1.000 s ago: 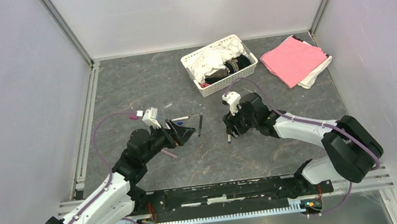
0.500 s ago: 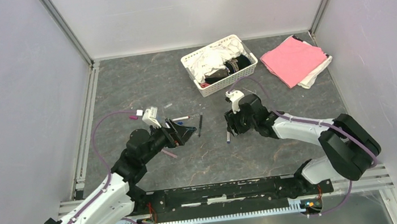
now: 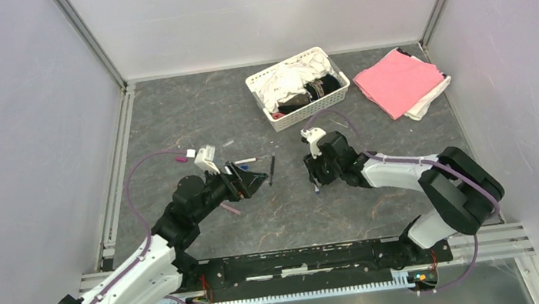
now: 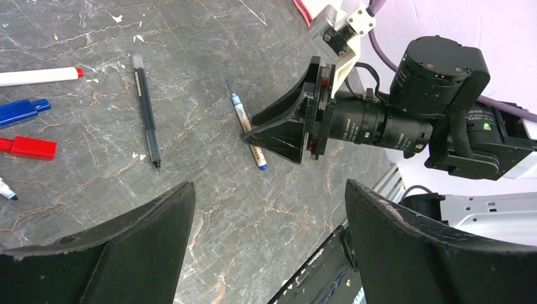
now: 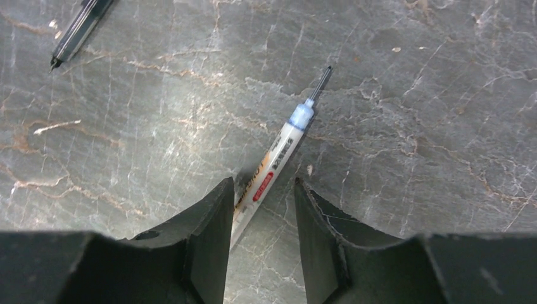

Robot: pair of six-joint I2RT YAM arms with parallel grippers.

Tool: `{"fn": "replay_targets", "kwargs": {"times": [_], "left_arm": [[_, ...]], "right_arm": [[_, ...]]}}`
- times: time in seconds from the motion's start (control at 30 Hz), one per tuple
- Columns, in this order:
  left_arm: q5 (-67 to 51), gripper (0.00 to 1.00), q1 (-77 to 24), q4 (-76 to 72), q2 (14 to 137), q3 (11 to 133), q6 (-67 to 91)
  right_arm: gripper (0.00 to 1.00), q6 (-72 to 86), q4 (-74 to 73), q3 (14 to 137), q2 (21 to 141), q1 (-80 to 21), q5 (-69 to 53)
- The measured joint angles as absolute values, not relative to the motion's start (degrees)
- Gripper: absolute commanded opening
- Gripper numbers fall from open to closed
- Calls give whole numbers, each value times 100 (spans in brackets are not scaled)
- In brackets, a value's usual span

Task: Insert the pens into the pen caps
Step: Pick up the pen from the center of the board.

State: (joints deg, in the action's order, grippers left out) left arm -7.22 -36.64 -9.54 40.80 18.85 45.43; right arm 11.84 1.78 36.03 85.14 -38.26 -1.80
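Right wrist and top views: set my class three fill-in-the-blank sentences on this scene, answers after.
1. The slim white pen lies ____ the right gripper's black fingers.
2. The left gripper's fingers stand wide ____.
3. The folded cloth beside the white plastic basket is ____.
Answers: between; open; pink.

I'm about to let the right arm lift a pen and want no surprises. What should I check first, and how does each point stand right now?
1. White pen between the right gripper's fingers: ok.
2. Jaws clamped on it: not ok, a gap shows on one side.
3. Pen square to the fingers: not ok, it lies diagonally.
4. Dark pen clear of the grasp: ok, well apart.
5. Left gripper open with nothing in it: ok.
6. Red cap and blue cap in sight on the table: ok.
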Motion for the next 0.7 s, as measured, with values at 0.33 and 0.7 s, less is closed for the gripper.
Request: {"fn": "replay_targets", "kwargs": {"times": [0.33, 0.7], "left_arm": [[-650, 92, -3745, -1002, 4088, 1883, 4556], [-663, 91, -3913, -1737, 4296, 1662, 4849]], "right_arm": [[14, 910, 180, 3712, 8661, -3837, 274], [5, 473, 279, 3251, 8112, -3481, -108]]}}
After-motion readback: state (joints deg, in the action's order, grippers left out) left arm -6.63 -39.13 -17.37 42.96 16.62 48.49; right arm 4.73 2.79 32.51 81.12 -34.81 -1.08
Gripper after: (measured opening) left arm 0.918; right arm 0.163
